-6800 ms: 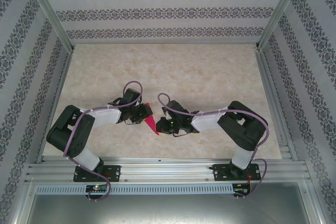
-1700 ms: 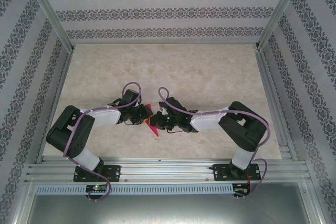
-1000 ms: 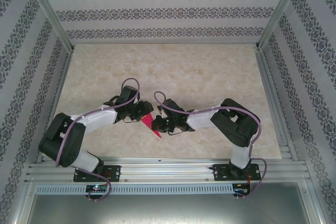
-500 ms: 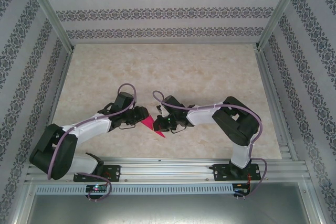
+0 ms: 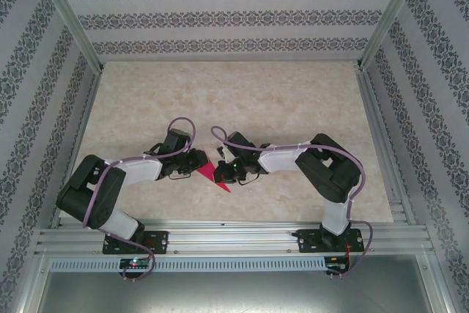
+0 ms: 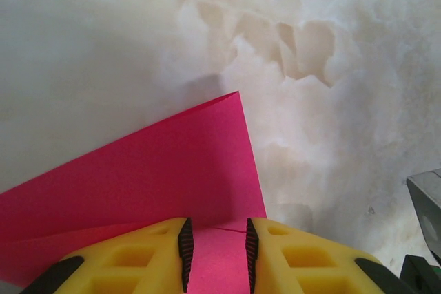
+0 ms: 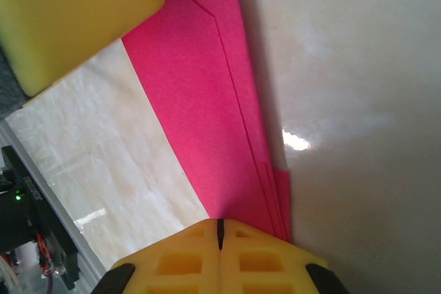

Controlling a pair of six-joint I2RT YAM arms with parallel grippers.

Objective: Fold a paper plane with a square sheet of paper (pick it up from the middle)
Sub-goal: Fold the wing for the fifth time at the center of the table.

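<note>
Half-folded paper plane [image 5: 213, 176] on the worktop [image 5: 293, 100], between both arms. My right gripper [image 7: 220, 231] has its fingers pressed together on the layered pink end. My left gripper [image 6: 216, 256] straddles the opposite flap, fingers narrowly apart. To crease cleanly, I judge I should anchor with the right and press the left flat along the fold.

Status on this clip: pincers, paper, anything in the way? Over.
Left pincer open, straddling the pink paper. Right pincer shut on its layered edge. Paper partly folded. No obstruction seen.
</note>
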